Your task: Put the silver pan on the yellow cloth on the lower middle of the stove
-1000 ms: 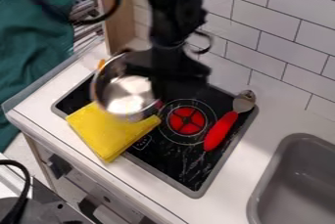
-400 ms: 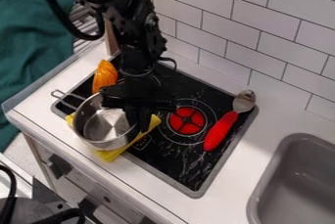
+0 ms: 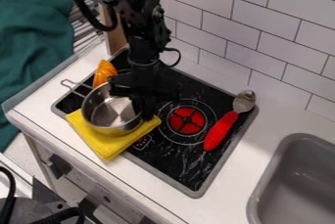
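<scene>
My gripper (image 3: pixel 138 106) hangs over the left part of the black stove (image 3: pixel 173 157), shut on the right rim of the silver pan (image 3: pixel 105 113). The pan is upright, its wire handle pointing to the upper left. It covers the upper part of the yellow cloth (image 3: pixel 110 145), which lies across the stove's front-left edge and onto the counter. Whether the pan's bottom touches the cloth, I cannot tell. The gripper's dark body hides part of the pan's right side and the stove behind.
An orange object (image 3: pixel 103 73) sits just behind the pan. Right of the red burner (image 3: pixel 187 120), a spoon with a red handle (image 3: pixel 221 131) lies along the stove's right edge. A grey sink (image 3: pixel 298 184) is at the lower right, and a tiled wall (image 3: pixel 262 42) stands behind.
From the first frame, the pan and gripper came down toward the front left over the cloth. Since the second frame, both have shifted slightly back toward the upper right, uncovering more of the cloth.
</scene>
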